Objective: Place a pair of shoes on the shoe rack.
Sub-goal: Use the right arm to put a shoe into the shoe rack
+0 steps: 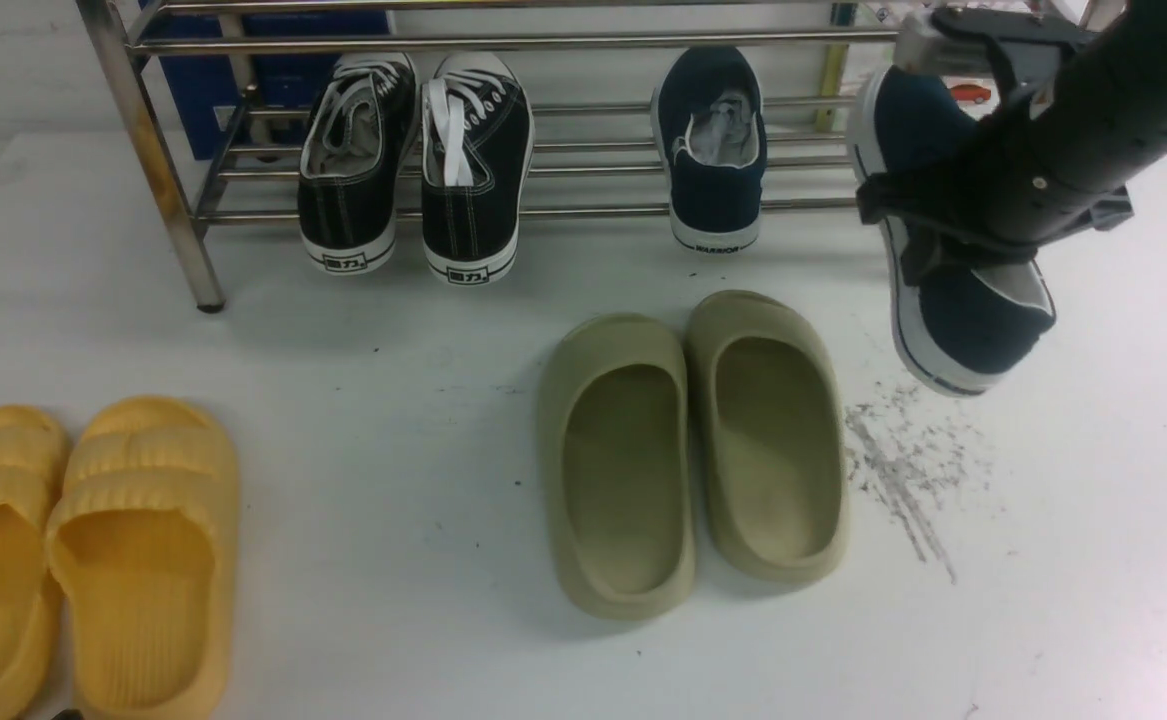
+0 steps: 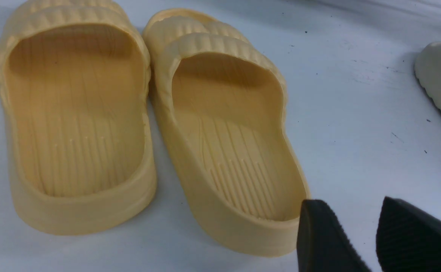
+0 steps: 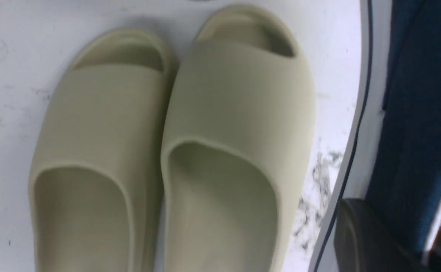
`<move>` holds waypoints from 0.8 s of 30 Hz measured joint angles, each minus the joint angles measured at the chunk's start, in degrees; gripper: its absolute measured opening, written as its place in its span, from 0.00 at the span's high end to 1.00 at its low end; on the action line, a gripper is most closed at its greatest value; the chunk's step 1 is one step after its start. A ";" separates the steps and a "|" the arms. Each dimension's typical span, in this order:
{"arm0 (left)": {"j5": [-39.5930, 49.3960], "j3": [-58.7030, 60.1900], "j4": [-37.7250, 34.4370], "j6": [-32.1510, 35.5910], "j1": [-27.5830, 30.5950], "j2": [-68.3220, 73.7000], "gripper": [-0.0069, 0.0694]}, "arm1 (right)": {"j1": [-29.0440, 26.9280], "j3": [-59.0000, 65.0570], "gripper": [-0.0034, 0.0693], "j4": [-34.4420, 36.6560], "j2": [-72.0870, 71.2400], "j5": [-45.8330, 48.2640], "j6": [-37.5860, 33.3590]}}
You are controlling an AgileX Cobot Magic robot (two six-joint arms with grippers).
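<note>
One navy-blue shoe (image 1: 711,150) rests on the lower bars of the silver shoe rack (image 1: 543,42), heel toward me. The other navy shoe (image 1: 963,320) hangs in the air in front of the rack's right end, toe up and tilted, clear of the floor. My right gripper (image 1: 918,225) is shut on its side wall; in the right wrist view a dark finger (image 3: 360,234) presses against the shoe's white sole and blue canvas (image 3: 413,113). My left gripper (image 2: 350,211) stands open over bare floor beside the heel of a yellow slide (image 2: 220,143), with nothing between its fingers.
A pair of black lace-up sneakers (image 1: 413,160) sits on the rack's left part. Olive-green slides (image 1: 693,450) lie on the floor in the middle, yellow slides (image 1: 93,550) at the front left. A blue box (image 1: 273,80) stands behind the rack. Dark scuff marks (image 1: 903,470) streak the floor.
</note>
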 joint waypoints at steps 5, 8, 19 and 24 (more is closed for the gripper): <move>0.00 0.00 0.00 0.00 0.00 0.00 0.60 | 0.00 -5.39 0.91 0.23 5.97 0.46 -0.49; 0.00 0.00 0.00 0.00 0.00 0.00 0.60 | 0.00 -8.33 0.91 0.23 9.23 0.87 -0.91; 0.00 0.00 0.00 0.00 0.00 0.00 0.60 | 0.00 -20.98 0.91 -0.81 18.99 0.44 -4.31; 0.00 0.00 0.00 0.00 0.00 0.00 0.60 | -0.24 -26.78 0.92 -1.52 22.82 0.32 -3.20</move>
